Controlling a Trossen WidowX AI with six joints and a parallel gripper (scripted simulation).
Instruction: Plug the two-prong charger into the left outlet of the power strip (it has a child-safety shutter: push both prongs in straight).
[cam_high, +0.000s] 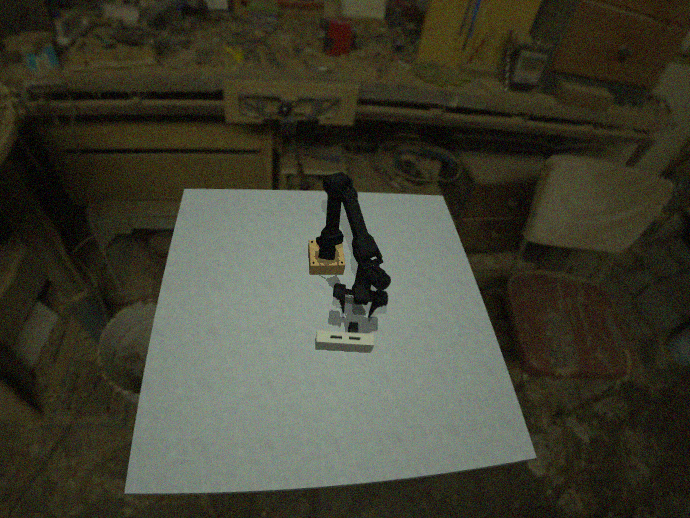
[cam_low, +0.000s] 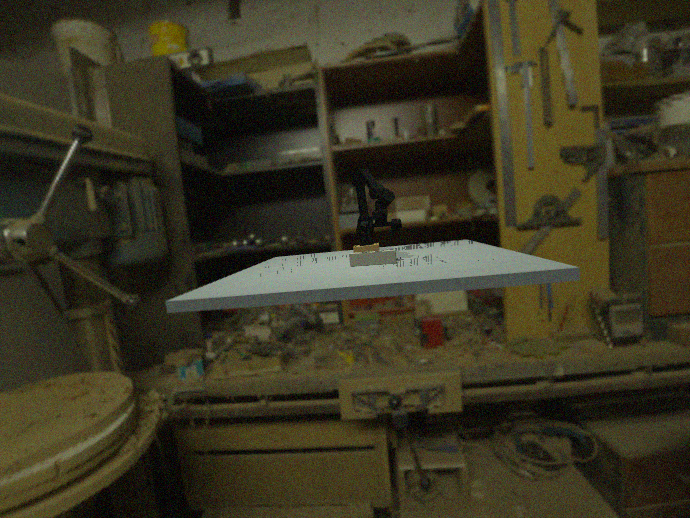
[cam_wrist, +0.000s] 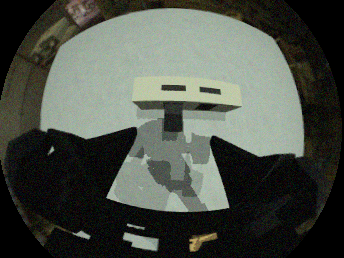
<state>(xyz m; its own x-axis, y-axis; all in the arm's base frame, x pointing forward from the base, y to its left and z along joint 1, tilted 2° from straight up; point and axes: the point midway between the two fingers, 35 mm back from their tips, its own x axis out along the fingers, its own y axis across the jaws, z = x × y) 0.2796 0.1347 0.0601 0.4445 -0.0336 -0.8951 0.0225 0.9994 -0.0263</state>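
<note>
The pale power strip (cam_high: 344, 344) (cam_low: 372, 258) (cam_wrist: 150, 91) lies on the white table top, with two dark outlet slots visible in the top view and the wrist view. The small black charger (cam_high: 352, 326) (cam_wrist: 173, 119) is at the strip's arm-facing long side, outside the outlets. Its prongs cannot be made out, nor whether it touches the strip. My gripper (cam_high: 356, 315) (cam_wrist: 174, 135) is open and empty. It hangs above the table on the arm's side of the charger, with the charger ahead of the gap between its fingertips in the wrist view.
The arm's wooden base block (cam_high: 326, 267) (cam_low: 366, 247) stands on the white table top (cam_high: 250, 390) (cam_low: 312, 278), behind the gripper in the top view. Grey shadows of the gripper fall beside the charger. Workshop furniture lies beyond the table edges.
</note>
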